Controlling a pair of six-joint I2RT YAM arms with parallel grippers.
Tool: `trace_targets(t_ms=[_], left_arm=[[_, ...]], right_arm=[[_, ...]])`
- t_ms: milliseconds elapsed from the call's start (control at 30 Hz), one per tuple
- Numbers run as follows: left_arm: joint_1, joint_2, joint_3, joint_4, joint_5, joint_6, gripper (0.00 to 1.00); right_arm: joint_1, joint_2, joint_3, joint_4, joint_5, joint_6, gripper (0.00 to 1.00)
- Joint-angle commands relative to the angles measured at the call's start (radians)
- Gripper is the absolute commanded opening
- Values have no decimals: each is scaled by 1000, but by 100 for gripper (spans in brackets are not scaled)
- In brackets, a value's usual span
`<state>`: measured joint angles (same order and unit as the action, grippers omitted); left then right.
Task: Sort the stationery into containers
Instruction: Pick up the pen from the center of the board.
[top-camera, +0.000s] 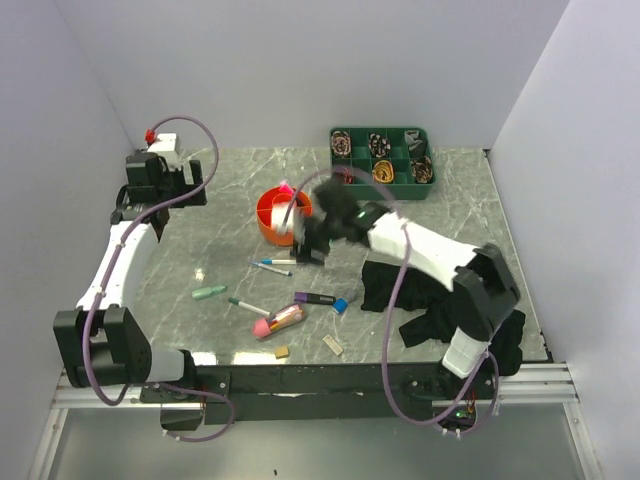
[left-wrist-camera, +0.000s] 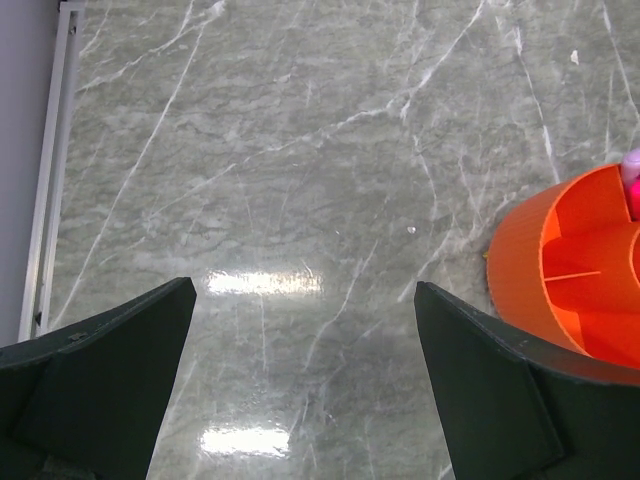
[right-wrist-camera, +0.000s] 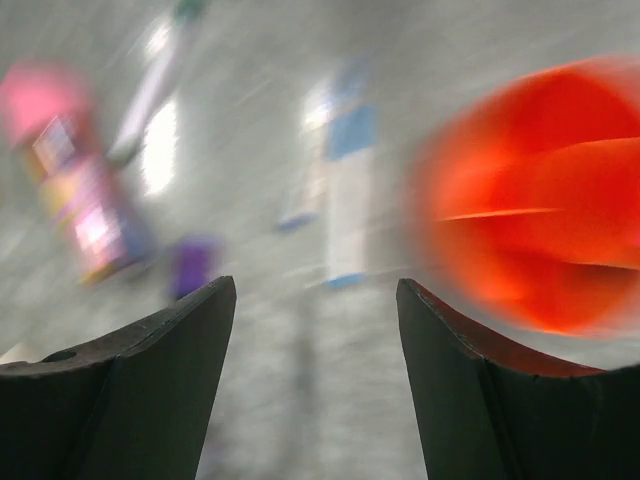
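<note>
The round orange organiser (top-camera: 270, 212) stands mid-table with a pink item (top-camera: 285, 188) upright in it. My right gripper (top-camera: 308, 240) hovers just to its right, open and empty; that view is blurred by motion. The right wrist view shows the open gripper (right-wrist-camera: 315, 290) above bare table, with the organiser (right-wrist-camera: 540, 200) to its right, a blue-capped pen (right-wrist-camera: 345, 200) ahead and a pink case (right-wrist-camera: 70, 170) at the left. On the table lie blue-capped pens (top-camera: 272, 264), a green marker (top-camera: 208, 292), a purple marker (top-camera: 315, 298) and the pink case (top-camera: 278, 320). My left gripper (left-wrist-camera: 303, 290) is open over bare table, left of the organiser (left-wrist-camera: 575, 270).
A black cloth (top-camera: 400, 290) lies crumpled under my right arm at the right. A green tray (top-camera: 382, 155) of ribbon rolls sits at the back. Two beige erasers (top-camera: 333, 346) lie near the front edge. White walls enclose the table on three sides.
</note>
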<state>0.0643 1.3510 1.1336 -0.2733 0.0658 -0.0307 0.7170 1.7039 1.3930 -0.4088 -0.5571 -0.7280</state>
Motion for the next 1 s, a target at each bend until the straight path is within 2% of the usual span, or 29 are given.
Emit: trace_targets(t_ms=[0, 167, 300, 633, 733, 833, 867, 967], left_arm=[[3, -73, -35, 62, 14, -37, 99], [3, -111, -72, 60, 19, -41, 99], [3, -131, -104, 56, 19, -46, 99], [5, -168, -140, 36, 9, -43, 100], [8, -171, -140, 29, 11, -44, 99], [11, -170, -138, 26, 11, -43, 99], [11, -167, -138, 26, 12, -41, 99], [11, -156, -132, 23, 17, -38, 99]], right_arm=[[102, 75, -101, -292, 134, -146, 73], [147, 148, -91, -280, 218, -110, 69], [174, 175, -104, -240, 249, -96, 69], [219, 261, -57, -220, 212, -48, 69], [225, 276, -46, -200, 198, -16, 61], [225, 295, -35, -209, 187, -5, 40], [225, 298, -31, -229, 184, -7, 25], [214, 301, -6, -295, 171, -27, 4]])
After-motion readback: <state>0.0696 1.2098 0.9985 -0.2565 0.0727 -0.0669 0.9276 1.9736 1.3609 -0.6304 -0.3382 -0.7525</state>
